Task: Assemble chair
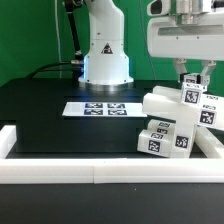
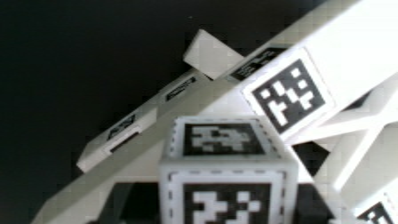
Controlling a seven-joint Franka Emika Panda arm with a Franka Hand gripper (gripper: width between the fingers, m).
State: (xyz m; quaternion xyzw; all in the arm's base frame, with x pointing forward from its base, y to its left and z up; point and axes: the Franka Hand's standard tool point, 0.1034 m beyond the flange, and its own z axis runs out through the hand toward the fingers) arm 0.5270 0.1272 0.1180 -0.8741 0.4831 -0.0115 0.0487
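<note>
The chair is a cluster of white blocky tagged pieces at the exterior view's right, on the black table. A slab leans on top of it, and lower blocks lie beneath. My gripper comes down from above onto the cluster's top and is shut on a small white tagged post. The wrist view shows that post close up, its square tags facing the camera. Behind it are a bigger tagged block and slanted white slabs. My fingers are barely visible there.
The marker board lies flat at mid-table. A long white border rail runs along the front edge, with a short piece at the left. The robot base stands at the back.
</note>
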